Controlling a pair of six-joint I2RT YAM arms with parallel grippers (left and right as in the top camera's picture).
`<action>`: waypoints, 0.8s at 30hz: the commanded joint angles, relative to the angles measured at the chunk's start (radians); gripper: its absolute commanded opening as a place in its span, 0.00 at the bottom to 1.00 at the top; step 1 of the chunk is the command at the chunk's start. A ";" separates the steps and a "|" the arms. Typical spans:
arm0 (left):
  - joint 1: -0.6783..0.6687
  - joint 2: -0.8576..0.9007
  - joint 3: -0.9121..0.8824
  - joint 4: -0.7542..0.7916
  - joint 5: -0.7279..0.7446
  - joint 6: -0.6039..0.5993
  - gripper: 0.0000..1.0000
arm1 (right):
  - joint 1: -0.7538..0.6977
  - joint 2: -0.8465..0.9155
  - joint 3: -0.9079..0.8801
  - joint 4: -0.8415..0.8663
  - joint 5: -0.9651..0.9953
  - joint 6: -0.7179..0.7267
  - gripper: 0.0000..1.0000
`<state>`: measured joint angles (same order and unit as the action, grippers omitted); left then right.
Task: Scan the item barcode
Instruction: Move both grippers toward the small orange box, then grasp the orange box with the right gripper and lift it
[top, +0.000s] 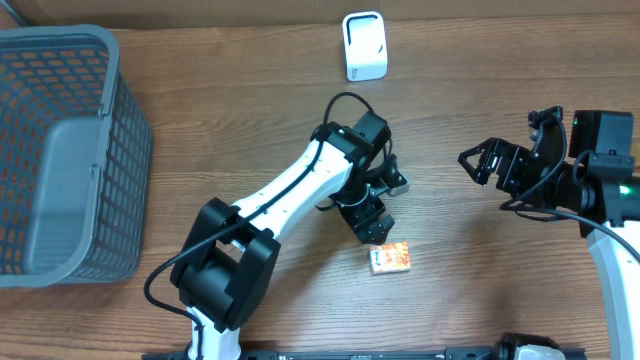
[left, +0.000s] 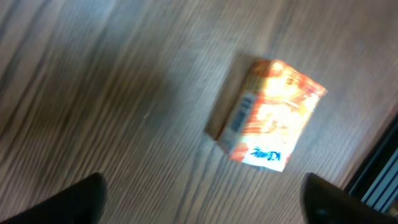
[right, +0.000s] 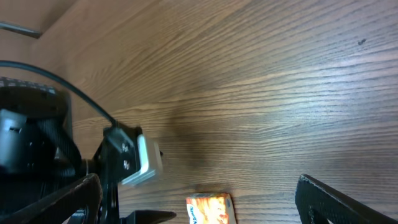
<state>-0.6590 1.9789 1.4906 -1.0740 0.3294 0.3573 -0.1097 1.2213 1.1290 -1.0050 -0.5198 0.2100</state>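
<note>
Both left gripper (top: 366, 226) and right gripper (top: 485, 161) are gaping empty, so we are planning to square the left over the orange box (top: 389, 257) lying on the table (top: 200, 60) just beside it, sparing its barcode.

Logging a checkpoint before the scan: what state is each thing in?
Box: lying flat, not held.
Scanner: upright, untouched.
Basket: looks empty where visible.
Left end effector: open, above the box.
Right end effector: open, empty.
</note>
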 joint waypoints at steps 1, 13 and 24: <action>-0.032 -0.004 -0.009 0.010 0.058 0.109 0.66 | 0.004 0.024 0.002 0.002 0.003 0.003 1.00; 0.065 -0.004 -0.009 0.066 -0.160 -0.312 0.99 | 0.004 0.144 -0.041 -0.164 -0.009 0.004 0.72; 0.304 -0.004 -0.009 0.077 -0.060 -0.653 1.00 | 0.079 0.162 -0.309 0.010 -0.155 0.094 0.68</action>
<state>-0.3733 1.9789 1.4868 -0.9974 0.2077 -0.1871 -0.0708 1.3781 0.8848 -1.0409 -0.6228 0.2302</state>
